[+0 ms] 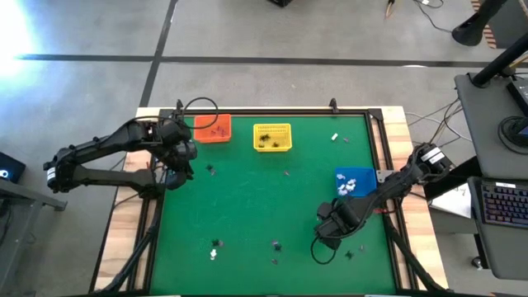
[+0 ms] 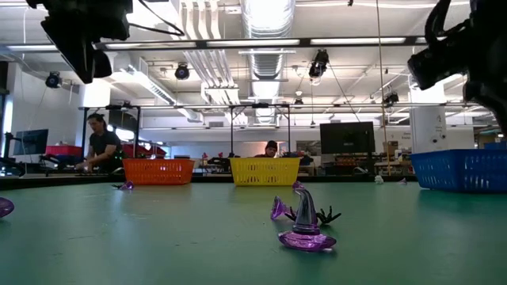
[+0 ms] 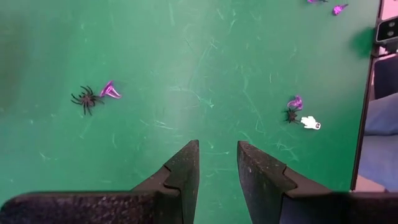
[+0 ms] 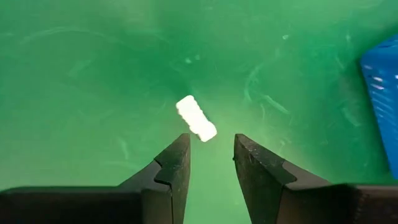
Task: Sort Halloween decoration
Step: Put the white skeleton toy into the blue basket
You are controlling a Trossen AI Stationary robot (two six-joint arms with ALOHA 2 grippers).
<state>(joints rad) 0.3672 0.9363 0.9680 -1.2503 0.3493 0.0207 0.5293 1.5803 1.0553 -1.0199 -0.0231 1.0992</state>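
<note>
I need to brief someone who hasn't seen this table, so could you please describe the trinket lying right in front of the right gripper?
Start at the blue basket on the green table's right side; the right gripper hangs just beside it with its jaws apart. Just beyond its fingertips lies a small white trinket, oblong and tilted. It lies alone on bare green, unlike the purple and black pieces elsewhere.

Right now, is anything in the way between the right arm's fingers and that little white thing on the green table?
No, nothing visible. The right gripper has its fingers apart, and the white trinket lies on bare green table just ahead of the tips. The blue basket sits off to one side.
</note>
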